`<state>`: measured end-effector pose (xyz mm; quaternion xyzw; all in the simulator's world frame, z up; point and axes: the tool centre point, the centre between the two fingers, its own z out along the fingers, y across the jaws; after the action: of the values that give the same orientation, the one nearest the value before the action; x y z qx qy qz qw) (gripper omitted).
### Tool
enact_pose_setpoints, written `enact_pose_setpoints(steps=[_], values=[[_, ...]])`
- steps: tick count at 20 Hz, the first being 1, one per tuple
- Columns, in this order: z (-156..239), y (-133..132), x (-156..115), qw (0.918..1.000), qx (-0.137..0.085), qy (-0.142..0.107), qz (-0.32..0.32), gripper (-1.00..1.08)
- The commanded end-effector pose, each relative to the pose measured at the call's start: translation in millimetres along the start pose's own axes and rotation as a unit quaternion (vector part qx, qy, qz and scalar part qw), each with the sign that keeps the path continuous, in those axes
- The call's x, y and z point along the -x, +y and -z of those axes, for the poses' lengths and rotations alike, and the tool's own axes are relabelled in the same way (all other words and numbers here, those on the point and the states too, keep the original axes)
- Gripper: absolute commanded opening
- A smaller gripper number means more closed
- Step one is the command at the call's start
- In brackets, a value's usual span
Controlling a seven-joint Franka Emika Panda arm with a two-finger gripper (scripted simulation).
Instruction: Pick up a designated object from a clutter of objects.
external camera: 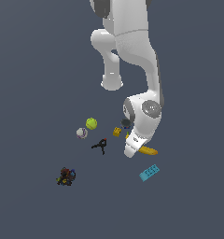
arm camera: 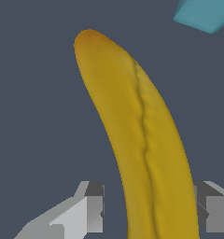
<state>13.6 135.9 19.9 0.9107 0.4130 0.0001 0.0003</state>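
The banana [arm camera: 137,130] is long, curved and yellow with a darker orange tip, and it fills the wrist view. It lies on the floor between my gripper's [arm camera: 151,210] two grey fingers [arm camera: 91,211]. The jaws stand open around it, with a clear gap on one side. On the other side I cannot tell whether the finger touches the fruit. In the exterior view the white hand [external camera: 131,147] hangs low over the banana [external camera: 149,151], and parts of the banana show on both sides of the hand.
A light-blue studded brick [external camera: 150,172] lies just past the banana's tip and appears as the brick [arm camera: 202,14] in the wrist view. Nearby are a yellow cube [external camera: 117,131], dark disc [external camera: 126,123], black clamp [external camera: 100,145], yellow-green ball [external camera: 91,123], whitish ball [external camera: 81,133] and dark lump [external camera: 66,176].
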Motion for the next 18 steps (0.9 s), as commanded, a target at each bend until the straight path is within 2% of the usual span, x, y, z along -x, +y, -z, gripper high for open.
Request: enact_pose_setpoints(steps=[1, 12, 18], values=[[-1.2, -0.7, -0.3, 1.0, 0.0, 0.0, 0.001, -1.0], [1.2, 0.9, -0.4, 1.0, 0.001, 0.0, 0.0, -1.0], [19.5, 0.9, -5.5, 1.0, 0.001, 0.0, 0.0, -1.0]])
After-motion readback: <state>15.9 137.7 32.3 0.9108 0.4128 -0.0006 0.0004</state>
